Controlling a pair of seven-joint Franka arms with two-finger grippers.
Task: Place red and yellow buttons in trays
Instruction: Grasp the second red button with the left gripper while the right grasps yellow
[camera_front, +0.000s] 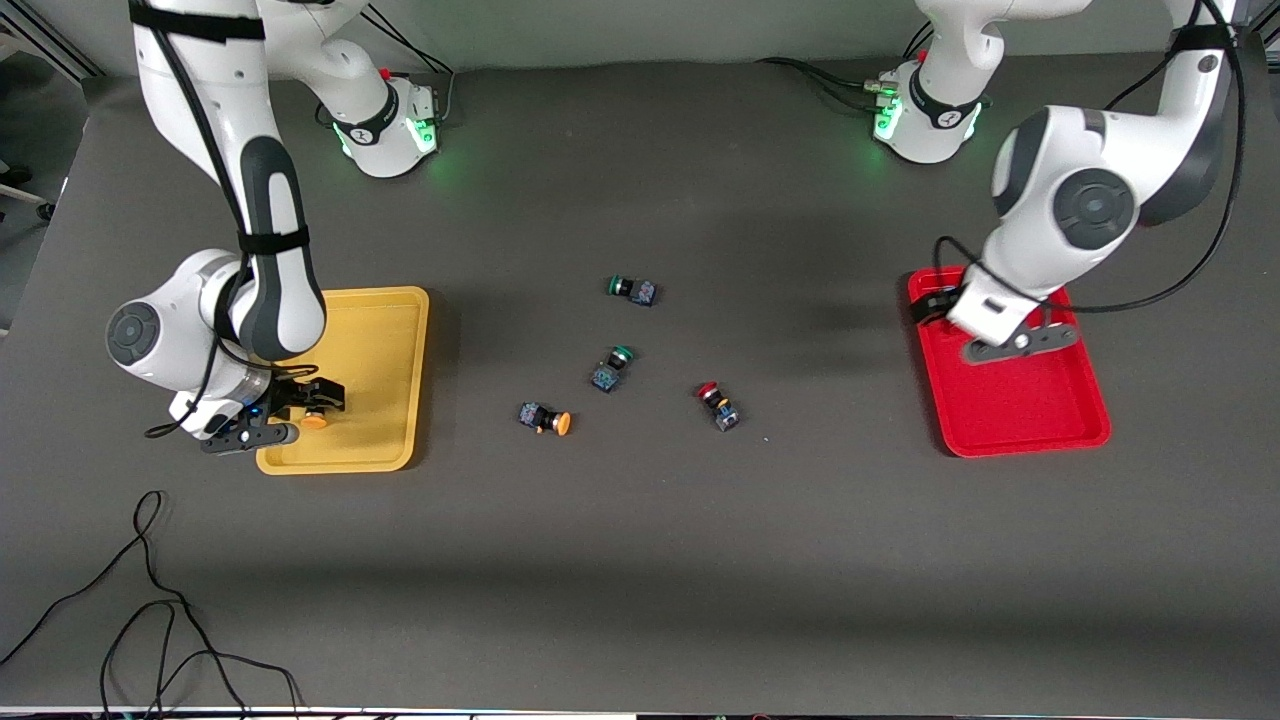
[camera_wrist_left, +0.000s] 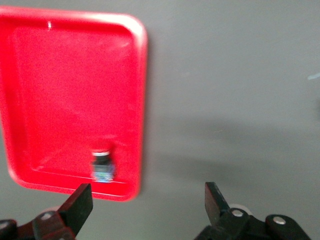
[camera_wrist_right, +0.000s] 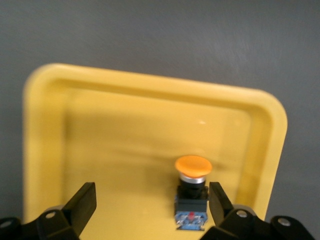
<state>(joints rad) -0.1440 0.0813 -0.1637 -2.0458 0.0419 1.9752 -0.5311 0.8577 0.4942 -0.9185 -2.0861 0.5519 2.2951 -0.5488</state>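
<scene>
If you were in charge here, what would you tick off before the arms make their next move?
1. Right gripper open, over the yellow tray: ok.
2. Yellow button lies in that tray: ok.
3. Left gripper open, holding nothing: ok.
4. Red button inside the red tray: ok.
5. Second yellow button and second red button in trays: not ok, both lie on the table.
6. Two green buttons left out of the trays: ok.

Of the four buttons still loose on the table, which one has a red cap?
The red-capped button, the loose one closest to the red tray; the others have green or orange caps.
</scene>
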